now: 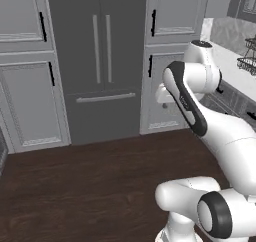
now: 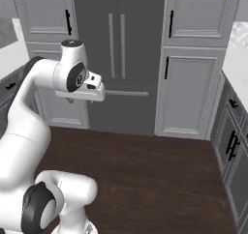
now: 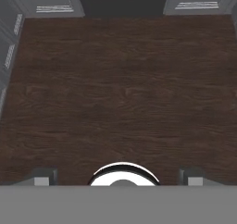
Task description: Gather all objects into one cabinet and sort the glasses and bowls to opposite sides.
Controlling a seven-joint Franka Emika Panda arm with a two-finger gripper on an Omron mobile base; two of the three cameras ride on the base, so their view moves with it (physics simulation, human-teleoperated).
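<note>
1. We judge that the step in hand is travel: the base faces the tall dark grey fridge with 2 long pale handles (image 1: 100, 61), flanked by pale grey panelled cabinet doors with short black handles (image 2: 193, 90). Turning toward the white table (image 1: 232, 68) at 3 o'clock in the left base view looks the sensible heading.
2. While driving, we would keep the white arm (image 2: 29, 126) folded high as it is, clear of the doors.
3. The tool (image 3: 118, 177) points down at the dark brown wooden floor (image 3: 120, 89). Its 2 fingers (image 3: 44, 177) stand wide apart with bare floor between, so it carries nothing.
4. We cannot say where the bowl, cups, mug or the target wall cabinet are.
5. A black wire rack (image 1: 248, 56) on the table is cut off at the edge, its contents unreadable.
</note>
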